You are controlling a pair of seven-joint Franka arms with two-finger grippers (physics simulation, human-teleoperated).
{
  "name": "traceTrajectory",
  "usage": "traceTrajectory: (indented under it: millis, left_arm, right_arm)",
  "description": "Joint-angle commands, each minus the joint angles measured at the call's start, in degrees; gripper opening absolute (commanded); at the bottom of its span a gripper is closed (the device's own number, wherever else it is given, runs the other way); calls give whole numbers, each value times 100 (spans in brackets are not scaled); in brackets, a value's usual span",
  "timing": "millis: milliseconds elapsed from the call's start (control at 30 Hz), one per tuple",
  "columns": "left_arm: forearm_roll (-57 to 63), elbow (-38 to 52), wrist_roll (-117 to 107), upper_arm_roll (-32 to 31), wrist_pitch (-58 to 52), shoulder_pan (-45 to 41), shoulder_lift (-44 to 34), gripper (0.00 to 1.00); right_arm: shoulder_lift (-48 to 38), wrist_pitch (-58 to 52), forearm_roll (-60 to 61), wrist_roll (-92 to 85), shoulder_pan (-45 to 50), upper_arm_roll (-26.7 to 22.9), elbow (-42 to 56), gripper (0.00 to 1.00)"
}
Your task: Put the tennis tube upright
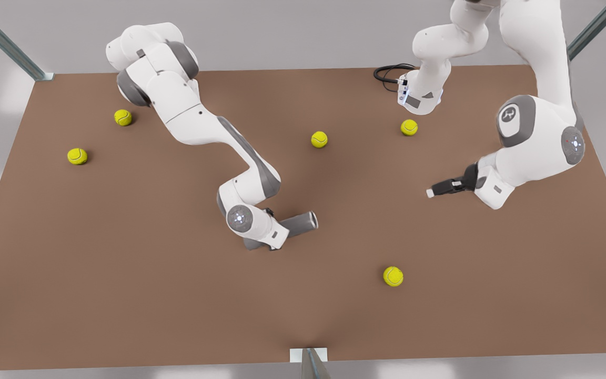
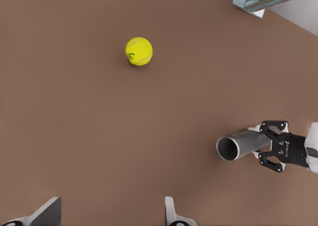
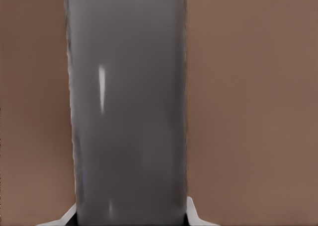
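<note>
The tennis tube (image 1: 302, 223) lies on its side on the brown table (image 1: 124, 295), a dark-grey cylinder partly hidden under the arm on the front view's left. My right gripper (image 3: 131, 213) straddles the tube (image 3: 129, 107), a fingertip (image 3: 196, 213) pressed against each side. In the left wrist view the tube (image 2: 241, 145) points its hollow end at the camera, with the right gripper (image 2: 274, 147) clamped around it. My left gripper (image 1: 432, 192) hovers at the front view's right, apart from the tube. Its fingers (image 2: 171, 213) stand open with nothing between them.
Several yellow-green tennis balls are scattered on the table: one (image 1: 393, 276) near the front, one (image 1: 319, 139) in the middle, one (image 1: 409, 127) by the far arm base. A metal frame post (image 1: 308, 362) stands at the front edge. Black cable (image 1: 387, 72) loops at the back.
</note>
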Motion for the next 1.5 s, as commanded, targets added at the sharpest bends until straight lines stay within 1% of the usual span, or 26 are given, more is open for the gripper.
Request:
traceTrajectory:
  millis: [0,33,67,100,133,167,233,300,500,567,600,667,733,767,833,933,1000,1033,1100,1167,1200,1233,1300,1400,1433,1467]
  left_arm:
    - [-1581,-246,0,-25,212,-278,-151,100]
    - [-1739,-623,0,-262,396,-225,-344,100]
    - [-2328,-1160,79,-578,1092,-234,-503,100]
    - [-2372,-1178,158,-587,1083,-234,-415,100]
    - [-2609,-1187,447,-596,1092,-269,-266,100]
    - [-3135,-1318,825,-605,1171,-304,-169,100]
    - [-3857,-1293,949,-1228,2137,-445,208,100]
    - [-3849,-1310,1309,-1440,2155,-480,253,100]
    - [-3814,-1292,1828,-1449,2331,-726,481,100]
    - [-3814,-1266,2170,-1449,2472,-779,771,100]
    - [-3805,-1161,2285,-1449,2481,-779,947,100]
    - [-3770,-1099,2452,-1449,2481,-753,1079,100]
    - [-3779,-1090,2478,-1449,2481,-726,1132,100]
    - [-3779,-1064,2478,-1449,2481,-726,1176,100]
    - [-3770,-827,2601,-1449,2472,-717,1404,100]
    - [-3559,-370,2724,-1431,2498,-753,1984,100]
    - [-3357,-229,2724,-1431,3060,-946,2344,99]
    - [-3409,-238,2724,-1440,3192,-1025,2406,100]
    - [-4024,-378,2724,-1510,3658,-1288,2450,100]
    - [-4113,-484,2724,-1519,3658,-1306,2397,100]
    - [-4183,-475,2724,-1563,3667,-1306,2424,100]
    - [-4218,-449,2733,-1572,3667,-1315,2441,99]
    - [-4218,-414,2786,-1563,3658,-1306,2503,100]
    - [-4201,-264,3102,-1572,3649,-1297,2819,100]
    - [-4201,-247,3172,-1563,3649,-1306,2872,100]
    - [-4209,-247,3225,-1572,3658,-1315,2933,100]
  right_arm:
    - [1,-5,3,6,0,1,-1,80]
    - [1,-22,3,120,0,1,-1,80]
    - [-8,-31,11,121,0,1,-1,96]
    - [-8,-31,47,121,0,1,-1,100]
    - [-8,-40,47,121,0,1,-1,100]
    - [-17,-49,47,121,0,1,-1,100]
    - [-43,-84,82,138,0,-8,70,100]
    - [-61,-93,82,182,0,-8,70,100]
    - [-70,-128,82,182,0,-8,70,100]
    - [-61,-128,82,182,0,-8,79,100]
    - [-61,-128,82,182,0,-8,79,98]
    - [-70,-137,82,182,0,-8,79,98]
    - [-263,-312,82,296,-61,-52,70,100]
    - [-491,-540,90,323,-70,-228,61,100]
    - [-1054,-971,82,1535,-430,-351,-132,100]
    - [-1906,-945,-15,3425,-1256,-369,-563,100]
    - [-2328,-1007,-288,3952,-2118,-483,-765,100]
    - [-2451,-1235,-515,3961,-2329,-676,-712,100]
    - [-2513,-1446,-788,4479,-2803,-685,-704,100]
    - [-2592,-2175,-1263,5341,-2795,-773,-458,100]
    - [-2768,-2412,-1439,5894,-3119,-475,-466,100]
    - [-2917,-2712,-1992,6167,-3761,325,-475,100]
    - [-3111,-3028,-2054,6185,-3867,431,-502,100]
    - [-2988,-2931,-2046,6080,-4042,396,-527,100]
    - [-2892,-2870,-1993,5983,-4253,405,-528,100]
    - [-2864,-2879,-2010,5965,-4201,440,-475,100]
